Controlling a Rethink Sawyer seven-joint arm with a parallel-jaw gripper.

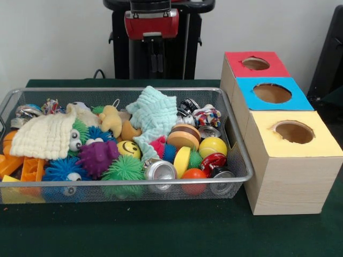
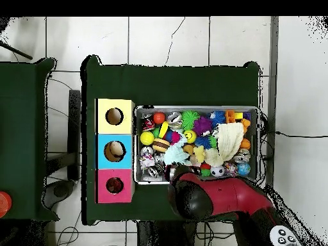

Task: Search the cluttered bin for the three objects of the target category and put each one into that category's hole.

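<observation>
Dark green worktop point(image 1: 161, 230), second green-covered worktop point(image 2: 25, 138) beside it, white tiled floor point(image 2: 192, 38), black cables point(image 2: 291, 134) on the floor, pale wall point(image 1: 53, 37)

Red and black arm point(image 2: 218, 198) drawn back, claw point(image 1: 156, 61) raised, pointing down

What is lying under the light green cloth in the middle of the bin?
The light green cloth covers part of a red spiky ball and a tan plush toy in the wire bin. Whatever lies deeper under it is hidden.
</observation>
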